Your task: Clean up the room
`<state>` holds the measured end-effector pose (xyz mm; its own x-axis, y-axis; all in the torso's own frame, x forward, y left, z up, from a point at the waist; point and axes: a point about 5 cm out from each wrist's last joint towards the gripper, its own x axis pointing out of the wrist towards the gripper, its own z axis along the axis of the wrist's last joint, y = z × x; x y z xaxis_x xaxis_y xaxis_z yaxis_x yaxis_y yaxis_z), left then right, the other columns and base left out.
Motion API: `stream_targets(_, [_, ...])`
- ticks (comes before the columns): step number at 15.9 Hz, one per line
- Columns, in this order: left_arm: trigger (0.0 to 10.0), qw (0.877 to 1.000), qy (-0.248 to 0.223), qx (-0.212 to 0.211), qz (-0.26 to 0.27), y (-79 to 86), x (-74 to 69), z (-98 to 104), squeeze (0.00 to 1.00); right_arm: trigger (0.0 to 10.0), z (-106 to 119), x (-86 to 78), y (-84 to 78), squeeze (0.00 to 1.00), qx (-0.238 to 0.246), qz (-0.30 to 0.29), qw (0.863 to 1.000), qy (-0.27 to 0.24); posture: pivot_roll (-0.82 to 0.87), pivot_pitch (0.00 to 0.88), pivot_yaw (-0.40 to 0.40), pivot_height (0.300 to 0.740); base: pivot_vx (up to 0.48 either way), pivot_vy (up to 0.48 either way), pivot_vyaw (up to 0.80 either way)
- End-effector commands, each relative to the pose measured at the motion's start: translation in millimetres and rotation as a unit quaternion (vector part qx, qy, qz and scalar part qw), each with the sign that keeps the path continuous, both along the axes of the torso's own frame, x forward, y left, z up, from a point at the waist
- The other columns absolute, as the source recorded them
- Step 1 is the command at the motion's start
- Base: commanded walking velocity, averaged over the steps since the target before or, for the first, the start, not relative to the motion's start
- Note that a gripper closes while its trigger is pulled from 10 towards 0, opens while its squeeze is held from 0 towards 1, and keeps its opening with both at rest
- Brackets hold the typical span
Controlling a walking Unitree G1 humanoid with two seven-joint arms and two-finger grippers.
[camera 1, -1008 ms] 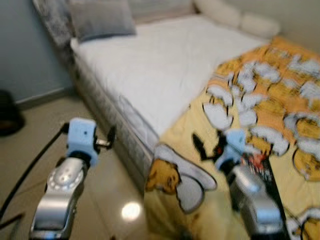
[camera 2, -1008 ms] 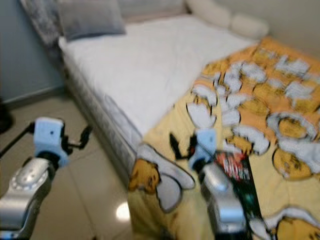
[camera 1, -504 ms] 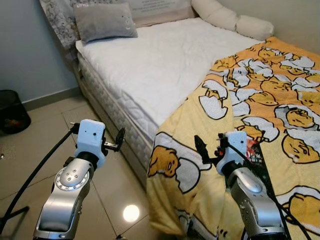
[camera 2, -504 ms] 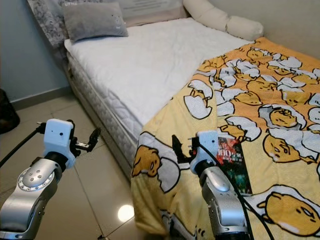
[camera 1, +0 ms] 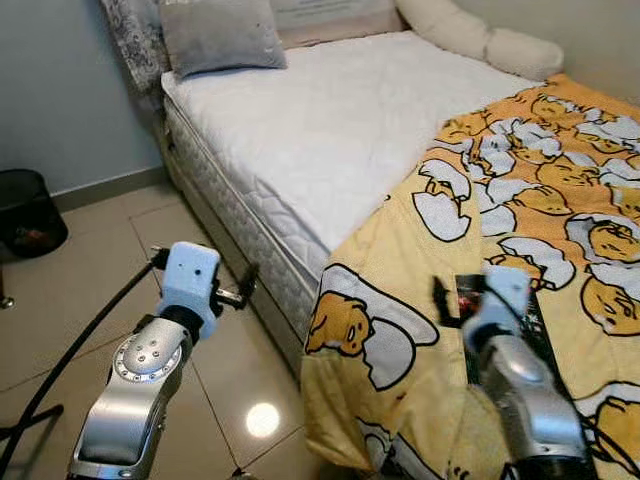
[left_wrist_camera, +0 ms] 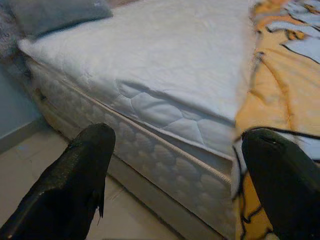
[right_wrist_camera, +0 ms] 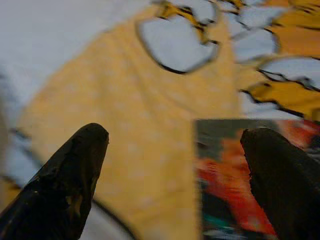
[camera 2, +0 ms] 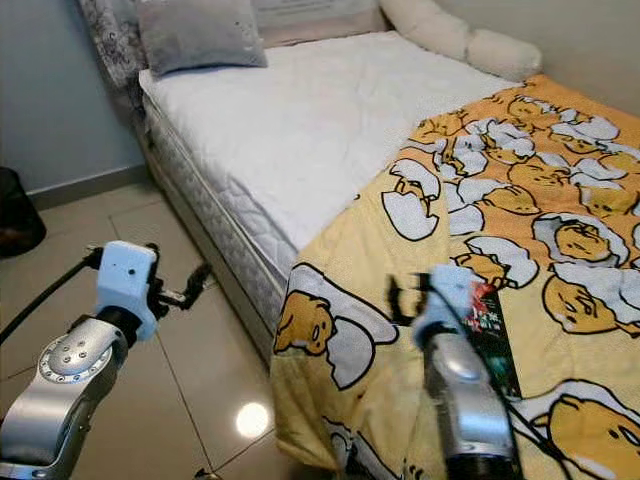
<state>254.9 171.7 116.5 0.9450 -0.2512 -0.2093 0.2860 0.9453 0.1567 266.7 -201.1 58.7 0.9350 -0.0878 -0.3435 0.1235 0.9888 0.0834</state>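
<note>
Book (camera 2: 489, 322): dark cover with red print, writing unreadable; flat on yellow egg-print blanket (camera 1: 520, 170) near the bed's (camera 1: 320, 120) foot corner. Right gripper (right_wrist_camera: 175, 165): fingers spread, above it. Left gripper (left_wrist_camera: 175, 175): spread, empty, beside the mattress edge.

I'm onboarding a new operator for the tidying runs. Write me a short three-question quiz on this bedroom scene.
1. True or false: the book lies on the yellow blanket.
2. Which end effector hangs nearest the book: left or right?
3. Multiple choice: what sits at the head of the mattress? A) a grey pillow B) a laptop C) a folded towel

Key: 1. True. 2. The right one, open above the blanket by the book's edge; the left, also open, hangs over the floor tiles beside the bed. 3. A, the grey pillow.
</note>
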Motion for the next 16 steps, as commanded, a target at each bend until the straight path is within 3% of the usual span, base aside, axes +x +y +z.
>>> stream_targets(1, [10.0, 0.999, 0.011, -0.003, -0.039, -8.4, 0.7, -2.2, 0.98, 10.0, 3.7, 1.9, -21.6, 1.0, 0.003, -0.033, 0.999, 0.001, -0.16, 0.0, -0.03, 0.74, 0.0, 0.0, 0.0])
stream_targets(4, [10.0, 0.999, 0.011, -0.001, -0.032, -8.1, 3.0, -4.0, 0.94, 10.0, 0.0, -0.5, -33.8, 1.0, -0.007, -0.047, 0.999, 0.021, -0.16, 0.0, -0.031, 0.74, 0.0, 0.0, 0.0])
stream_targets(5, [10.0, 0.999, 0.016, -0.004, -0.042, -9.8, 3.4, -6.1, 0.94, 10.0, -7.8, -4.7, -44.6, 1.0, -0.01, -0.058, 0.998, 0.035, -0.17, 0.0, -0.032, 0.74, 0.0, 0.0, 0.0])
stream_targets(9, [10.0, 0.99, 0.036, -0.007, -0.135, -26.4, 5.4, -7.8, 0.94, 10.0, -18.5, 4.2, -89.5, 1.0, 0.015, -0.109, 0.992, 0.057, -0.18, 0.0, -0.01, 0.74, 0.0, 0.0, 0.0])
stream_targets(13, [10.0, 0.985, 0.042, -0.012, -0.167, -31.7, 3.9, -7.2, 0.94, 10.0, -20.8, 4.3, -111.7, 1.0, 0.043, -0.119, 0.989, 0.08, -0.19, 0.0, 0.0, 0.74, 0.0, 0.0, 0.0])
stream_targets(15, [10.0, 0.978, 0.051, -0.014, -0.2, -36.0, -0.5, -8.1, 0.94, 10.0, -26.4, -3.9, -128.4, 0.39, 0.048, -0.137, 0.984, 0.107, -0.19, 0.0, -0.003, 0.74, 0.0, 0.0, 0.0])
stream_targets(16, [10.0, 0.972, 0.058, -0.021, -0.229, -40.6, -4.9, -7.7, 0.94, 10.0, -30.3, -14.2, -141.1, 0.0, 0.055, -0.159, 0.978, 0.123, -0.19, 0.0, -0.002, 0.74, 0.0, 0.0, 0.0])
